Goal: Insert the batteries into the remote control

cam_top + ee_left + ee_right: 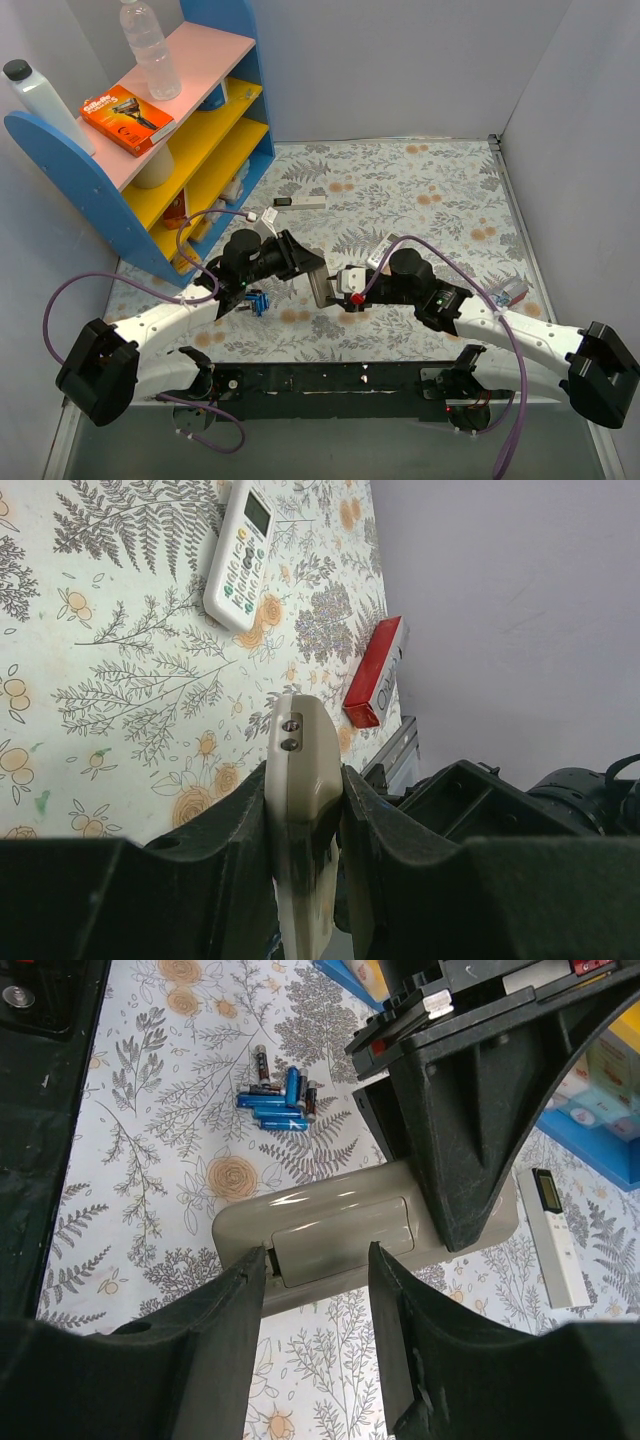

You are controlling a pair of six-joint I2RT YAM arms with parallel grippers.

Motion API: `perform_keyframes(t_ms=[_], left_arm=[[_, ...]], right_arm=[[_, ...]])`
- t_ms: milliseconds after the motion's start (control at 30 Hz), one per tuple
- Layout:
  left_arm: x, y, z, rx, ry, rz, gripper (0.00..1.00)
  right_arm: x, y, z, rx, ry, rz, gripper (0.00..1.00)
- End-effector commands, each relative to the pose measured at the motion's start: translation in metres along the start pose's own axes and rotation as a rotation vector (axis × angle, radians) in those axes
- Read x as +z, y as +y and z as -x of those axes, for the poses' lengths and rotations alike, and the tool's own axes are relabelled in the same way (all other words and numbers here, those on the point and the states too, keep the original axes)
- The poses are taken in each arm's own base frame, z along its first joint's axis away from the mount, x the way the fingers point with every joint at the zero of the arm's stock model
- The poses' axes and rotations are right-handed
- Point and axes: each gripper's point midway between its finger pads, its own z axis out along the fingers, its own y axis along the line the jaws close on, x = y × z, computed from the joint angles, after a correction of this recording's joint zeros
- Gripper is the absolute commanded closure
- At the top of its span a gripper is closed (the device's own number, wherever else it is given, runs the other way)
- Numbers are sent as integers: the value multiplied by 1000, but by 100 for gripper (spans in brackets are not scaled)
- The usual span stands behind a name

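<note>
Clamping remote control (330,1225) in my left jaws, right jaws spread empty over it, batteries (275,1105) on counter (130,1190) at eleven o'clock.

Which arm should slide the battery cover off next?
Right. The right claw is open, poised at the battery cover. The left claw is shut on the remote control, holding it.

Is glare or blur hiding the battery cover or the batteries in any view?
Right wrist: faint glare streaks on the remote, its cover seam readable; batteries sharp; right gripper dark and soft up close. Left wrist: remote's edge in the left gripper slightly blurred, table beyond crisp. Top: even light, soft shadows, batteries tiny.
</note>
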Motion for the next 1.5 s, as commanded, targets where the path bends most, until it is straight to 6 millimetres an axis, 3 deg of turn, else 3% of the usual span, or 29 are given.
perform_keyframes(t_ms=[0,167,467,900,1467], left_arm=[[-2,-35,7,10,19,-108,100],[1,-37,1,-17,59,-134,100],[2,-36,2,2,79,-107,100],[13,-7,-2,20,152,17,100],[19,30,8,130,131,200,100]], right_arm=[[3,-18,11,-72,-20,-77,50],[6,-23,6,-101,-5,-128,56],[1,-36,-13,-139,26,-258,57],[-6,-55,-13,-173,-12,-400,63],[2,-59,-28,-164,13,-423,66]])
